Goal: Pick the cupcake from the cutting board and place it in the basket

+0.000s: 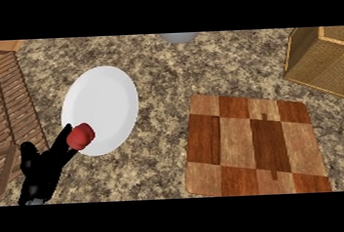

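You see only one hand [42, 167], black, at the lower left of the head view; by its side of the view it is the left hand. Its forearm is cut off by the lower edge, so only a grey stub shows below the palm. The fingers [63, 138] reach up and to the right and close around a small red thing [80, 135], which you may take for the cupcake, though its shape is too blurred to be sure; no wrapper or topping can be made out. The fingers hide its lower left side. It sits over the lower left rim of the white plate [102, 106], and you cannot tell whether it touches the plate or is held just above it.

The right hand does not show anywhere.

The board [252, 146], a patchwork of light and dark wood, lies on the speckled counter [165, 69] well to the right of the plate, with nothing on it. Its lower edge runs to the bottom of the view.

At the upper right you see a corner of the woven basket [320, 58], cut off by the right edge; its inside is mostly out of view. Along the left edge stands a slatted wooden crate [9, 105], only partly seen. At the top middle a grey round thing [179, 37] is clipped by the upper edge, and you cannot tell what it is.
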